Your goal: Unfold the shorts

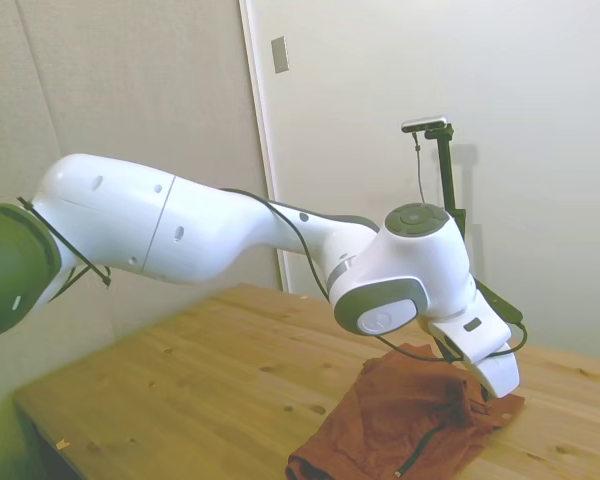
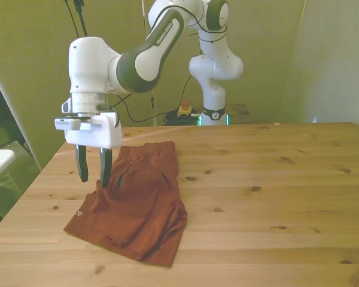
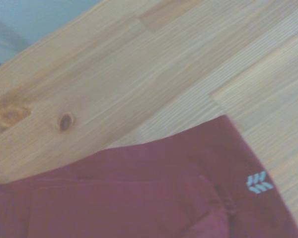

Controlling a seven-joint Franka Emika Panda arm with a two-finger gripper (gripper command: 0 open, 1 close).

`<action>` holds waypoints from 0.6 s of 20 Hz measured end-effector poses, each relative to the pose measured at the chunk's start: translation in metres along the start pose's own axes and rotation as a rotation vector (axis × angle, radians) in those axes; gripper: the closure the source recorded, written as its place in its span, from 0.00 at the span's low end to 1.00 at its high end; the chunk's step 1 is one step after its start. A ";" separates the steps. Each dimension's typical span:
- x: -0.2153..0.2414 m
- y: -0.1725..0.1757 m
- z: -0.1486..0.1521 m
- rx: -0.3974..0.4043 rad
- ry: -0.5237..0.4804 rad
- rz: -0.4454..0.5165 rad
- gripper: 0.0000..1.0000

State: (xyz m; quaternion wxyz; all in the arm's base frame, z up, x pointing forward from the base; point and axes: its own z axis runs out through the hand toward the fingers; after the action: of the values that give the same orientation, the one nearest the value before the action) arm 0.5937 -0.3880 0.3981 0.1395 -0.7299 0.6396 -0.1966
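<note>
The rust-orange soft fabric shorts [image 2: 134, 200] lie rumpled and partly folded on the wooden plank table [image 2: 275, 197], toward the front view's left side and close to the near edge. The white arm's two-finger gripper [image 2: 94, 172] hangs over the garment's edge on the front view's left, its dark fingers [image 2: 105, 167] pointing down and spread apart with nothing between them; the tips sit just above the cloth and the bare wood beside it, and whether they touch the fabric cannot be told. A dark cord-like line [image 2: 123, 175] runs along the upper layer just beside the fingers. A small pale logo of slanted bars [image 3: 259, 182] shows near one hem corner in the wrist view, and faint pale marks [image 2: 78, 213] appear at the hem in the front view, too small to read. The arm carries dark lettering [image 2: 163, 33], which reads FRANKA EMIKA.
</note>
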 end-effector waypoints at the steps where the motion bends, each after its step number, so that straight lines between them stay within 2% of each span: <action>1: -0.004 -0.002 0.008 -0.003 -0.009 -0.004 0.00; 2: -0.008 -0.003 0.014 -0.007 -0.018 -0.008 1.00; 6: -0.019 -0.006 0.029 -0.011 -0.038 -0.016 1.00; 12: -0.020 -0.004 0.034 -0.013 -0.044 -0.010 1.00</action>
State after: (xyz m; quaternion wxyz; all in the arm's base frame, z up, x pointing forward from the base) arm 0.6108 -0.3692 0.3681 0.1479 -0.7383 0.6338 -0.1772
